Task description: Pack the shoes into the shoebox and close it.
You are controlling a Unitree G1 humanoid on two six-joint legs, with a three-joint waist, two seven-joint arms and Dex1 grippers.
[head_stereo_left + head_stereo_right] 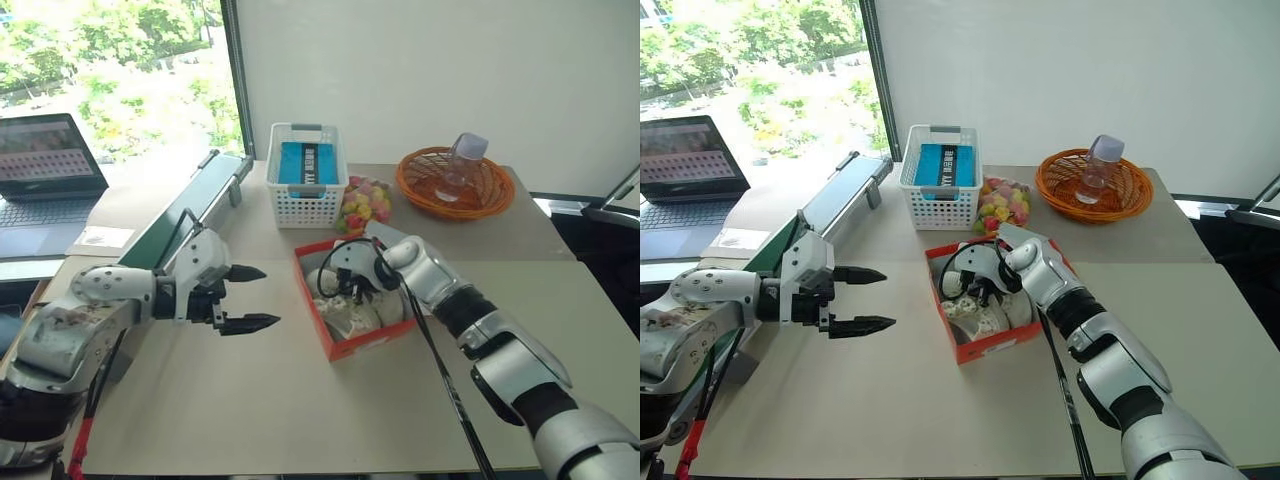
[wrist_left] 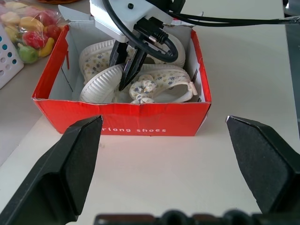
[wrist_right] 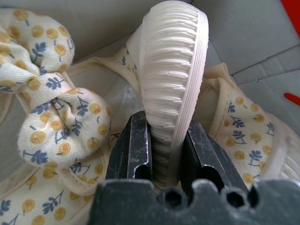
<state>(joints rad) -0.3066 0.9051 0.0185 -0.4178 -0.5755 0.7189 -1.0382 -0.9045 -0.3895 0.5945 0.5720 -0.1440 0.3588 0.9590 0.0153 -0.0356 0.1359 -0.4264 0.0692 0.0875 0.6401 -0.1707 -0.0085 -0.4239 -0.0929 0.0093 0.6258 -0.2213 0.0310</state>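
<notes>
Two cream floral shoes [image 2: 140,84], bow-trimmed, ribbed soles, red shoebox [image 2: 122,123]

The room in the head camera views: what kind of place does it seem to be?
Probably an office or a lab set up for robot trials. A large window looks onto trees, an open laptop stands beside a small conveyor belt, and a plain table carries assorted practice items.
</notes>
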